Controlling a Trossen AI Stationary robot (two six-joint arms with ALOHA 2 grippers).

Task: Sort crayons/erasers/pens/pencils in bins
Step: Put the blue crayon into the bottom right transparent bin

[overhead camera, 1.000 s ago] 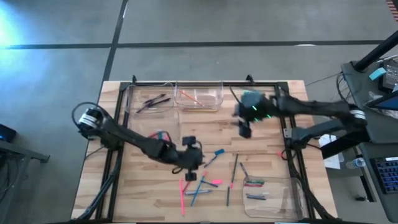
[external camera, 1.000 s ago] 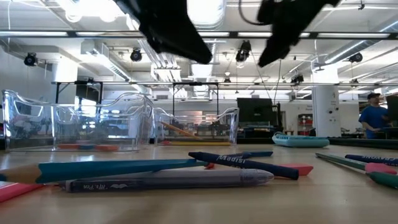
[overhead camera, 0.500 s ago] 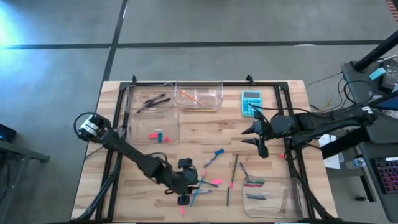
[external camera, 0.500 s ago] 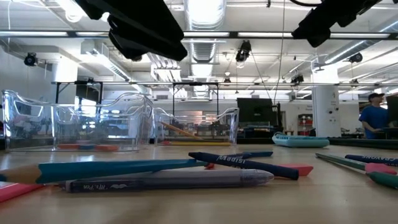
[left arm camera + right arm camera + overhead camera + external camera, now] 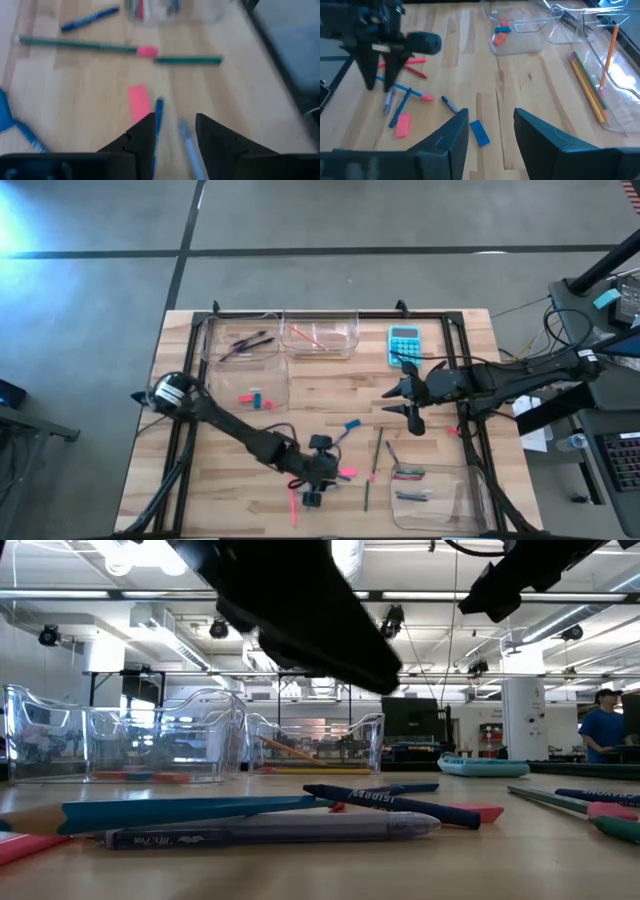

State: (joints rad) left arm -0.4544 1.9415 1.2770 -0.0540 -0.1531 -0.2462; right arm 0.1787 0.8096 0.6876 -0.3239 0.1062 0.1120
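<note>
Loose blue and pink sticks [image 5: 322, 488] lie near the table's front edge, with a pink eraser [image 5: 138, 102] among them. My left gripper [image 5: 175, 132] hovers open just above them, fingers pointing down and forward, a blue stick [image 5: 158, 112] and a pale pen [image 5: 189, 147] below the gap. My right gripper [image 5: 408, 408] hangs open in the air at the right, holding nothing. A blue eraser [image 5: 480, 133] lies on the wood ahead of it. Clear bins stand far left [image 5: 240, 340], far middle [image 5: 320, 336], left [image 5: 262, 385] and near right [image 5: 440, 485].
A turquoise calculator [image 5: 404, 343] lies at the far right. Green pencils [image 5: 377, 455] and a short blue stick [image 5: 340, 437] lie between the pile and the near right bin. Black frame rails [image 5: 462, 395] run along the table's sides. A person [image 5: 603, 730] stands far behind the table.
My left gripper has sunk and gone toward the table's near and right edges, ending over the pile of sticks. My right gripper has drawn back from over the calculator toward the near edge. No stick or eraser has moved.
</note>
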